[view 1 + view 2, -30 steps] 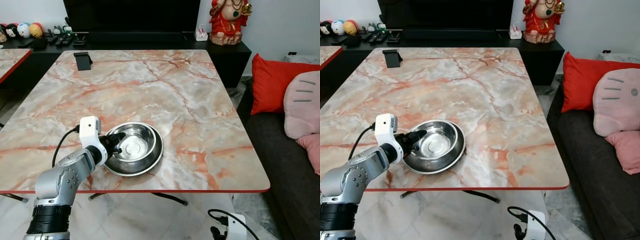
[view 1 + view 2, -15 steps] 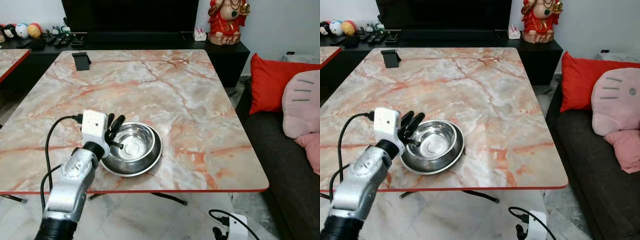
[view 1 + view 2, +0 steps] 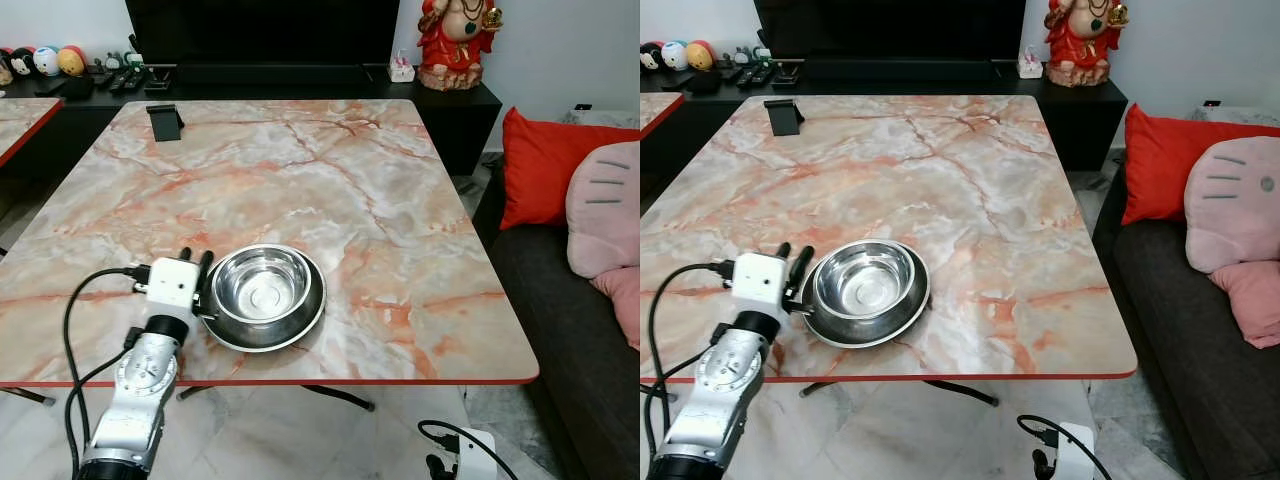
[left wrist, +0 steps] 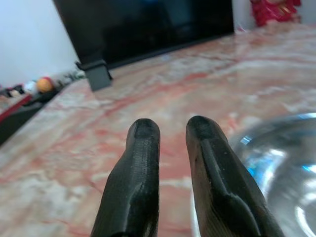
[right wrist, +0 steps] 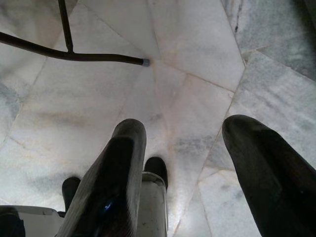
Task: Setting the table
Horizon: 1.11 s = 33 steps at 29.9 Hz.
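A shiny steel bowl (image 3: 265, 295) rests upright on the marble table (image 3: 400, 200), near its front edge and left of centre. My left gripper (image 3: 196, 258) hovers just left of the bowl's rim, well above the table. Its two black fingers (image 4: 140, 163) stand a little apart, open, with nothing between them, and the bowl (image 4: 276, 168) lies beside them. My right gripper (image 5: 187, 133) hangs low beside me over the pale floor tiles, open and holding nothing.
A black stand (image 3: 165, 120) sits at the table's far left corner. Behind the table is a dark cabinet with a red statue (image 3: 452, 40). A sofa with a red cushion (image 3: 540, 165) and a pink cushion (image 3: 605, 205) lines the right side.
My left gripper has let go of the bowl's rim and drawn back to its left side. The bowl stays where it was on the table.
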Available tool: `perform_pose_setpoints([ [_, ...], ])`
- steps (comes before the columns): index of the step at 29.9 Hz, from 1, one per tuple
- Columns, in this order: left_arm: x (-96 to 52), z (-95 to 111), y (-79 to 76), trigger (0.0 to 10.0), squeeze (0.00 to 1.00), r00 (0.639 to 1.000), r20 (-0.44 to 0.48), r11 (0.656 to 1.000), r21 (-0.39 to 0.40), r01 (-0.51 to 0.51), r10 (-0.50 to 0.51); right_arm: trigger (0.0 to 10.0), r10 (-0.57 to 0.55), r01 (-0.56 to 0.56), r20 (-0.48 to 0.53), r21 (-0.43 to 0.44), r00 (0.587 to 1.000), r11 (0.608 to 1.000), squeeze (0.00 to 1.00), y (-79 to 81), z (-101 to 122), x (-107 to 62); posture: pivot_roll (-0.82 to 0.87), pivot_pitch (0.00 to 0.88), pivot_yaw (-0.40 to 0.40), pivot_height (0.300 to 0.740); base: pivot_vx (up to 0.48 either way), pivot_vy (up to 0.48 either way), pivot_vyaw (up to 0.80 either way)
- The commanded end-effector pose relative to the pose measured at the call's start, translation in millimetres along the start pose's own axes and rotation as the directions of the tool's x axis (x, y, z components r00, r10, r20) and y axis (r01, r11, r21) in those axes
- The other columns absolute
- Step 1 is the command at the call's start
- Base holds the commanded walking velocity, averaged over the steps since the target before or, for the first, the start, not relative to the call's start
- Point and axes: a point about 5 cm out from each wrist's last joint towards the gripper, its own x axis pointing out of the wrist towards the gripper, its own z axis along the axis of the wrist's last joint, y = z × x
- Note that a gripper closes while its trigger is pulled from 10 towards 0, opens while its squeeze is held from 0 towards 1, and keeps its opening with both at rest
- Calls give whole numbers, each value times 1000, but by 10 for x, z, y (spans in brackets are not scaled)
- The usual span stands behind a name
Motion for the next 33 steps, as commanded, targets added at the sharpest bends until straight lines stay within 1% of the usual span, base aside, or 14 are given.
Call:
perform_pose_setpoints([
  [1,31,17,75,10000,0,999,19,999,-10,-37,37,10000,-7,7,-3,4,1000,1000,0,-8,-28,-9,24,0,-25,724,0,0,0],
  [7,49,29,31,10000,0,998,45,999,-24,-38,39,10000,-6,6,0,2,1000,1000,0,3,-27,-8,19,0,-17,724,0,0,0],
  [8,50,32,14,10000,0,998,47,999,-20,-33,34,10000,7,-6,81,-6,997,1000,0,51,114,11,19,0,-16,724,0,0,0],
  [9,50,32,14,10000,0,998,47,999,-20,-33,34,10000,7,-6,81,-6,997,1000,0,51,114,11,19,0,-16,724,0,0,0],
  [10,56,33,5,10000,0,998,49,999,-18,-30,30,10000,14,-12,142,-14,990,1000,0,81,216,18,16,0,-12,724,0,0,0],
  [11,58,39,-9,10000,0,998,52,999,-22,-26,28,10000,12,-10,149,-13,989,1000,0,76,223,17,17,0,-10,724,0,0,0],
  [16,31,16,-23,10000,0,998,54,999,-30,-37,38,10000,3,-2,108,-12,994,1000,0,33,125,2,22,0,-3,724,0,0,0],
  [21,2,-8,3,10000,0,997,47,998,-33,-56,58,10000,12,-10,67,-27,998,1000,0,26,28,-15,40,0,-8,724,0,280,0],
  [24,27,5,15,10000,0,996,47,997,-37,-70,71,10000,19,-17,60,-38,998,999,0,28,28,-12,40,0,-1,724,0,280,0],
  [25,67,33,3,10000,0,997,54,998,-14,-60,61,10000,19,-16,61,-42,998,999,0,29,45,-6,34,0,6,724,0,277,0],
  [27,96,74,-29,10000,0,996,76,999,-7,-38,39,10000,13,-10,66,-43,998,999,0,29,66,-1,31,0,11,724,0,277,0],
  [28,107,83,-30,10000,0,996,77,999,-24,-47,49,10000,7,-5,70,-29,998,1000,0,28,78,2,26,0,11,724,0,277,0],
  [31,112,63,-21,10000,0,995,61,996,-53,-74,78,10000,12,-10,65,-41,998,999,0,37,76,4,33,0,9,724,0,280,148],
  [33,113,61,-17,10000,0,995,60,996,-51,-76,79,10000,13,-10,61,-44,998,999,0,38,68,3,33,0,10,724,0,281,494],
])
